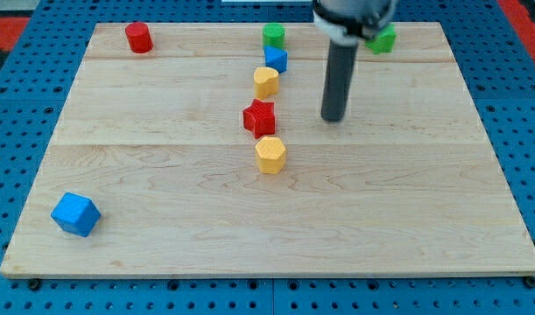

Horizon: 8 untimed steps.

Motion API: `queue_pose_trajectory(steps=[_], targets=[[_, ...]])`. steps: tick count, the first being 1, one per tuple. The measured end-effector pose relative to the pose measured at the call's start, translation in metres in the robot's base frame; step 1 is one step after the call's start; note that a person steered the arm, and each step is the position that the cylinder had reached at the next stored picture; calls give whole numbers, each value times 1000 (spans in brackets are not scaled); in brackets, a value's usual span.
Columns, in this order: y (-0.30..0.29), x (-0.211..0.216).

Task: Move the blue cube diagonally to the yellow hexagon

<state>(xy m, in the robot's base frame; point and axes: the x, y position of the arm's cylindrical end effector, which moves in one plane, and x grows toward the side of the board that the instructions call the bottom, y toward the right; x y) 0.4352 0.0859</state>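
The blue cube (75, 214) lies near the board's bottom left corner. The yellow hexagon (271, 155) sits near the board's middle, far to the right of and above the cube. My tip (334, 118) stands on the board to the right of and slightly above the hexagon, apart from it and far from the blue cube. It touches no block.
A red star (259, 116) sits just above the hexagon. Above it lie a yellow block (265, 82), a second blue block (276, 59) and a green cylinder (273, 36). A red cylinder (138, 38) is at top left. A green block (383, 39) shows behind the rod.
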Motion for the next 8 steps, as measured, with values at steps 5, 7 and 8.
queue_pose_trajectory(steps=[5, 7, 8], targets=[[-347, 134], [-235, 138], [-283, 141]])
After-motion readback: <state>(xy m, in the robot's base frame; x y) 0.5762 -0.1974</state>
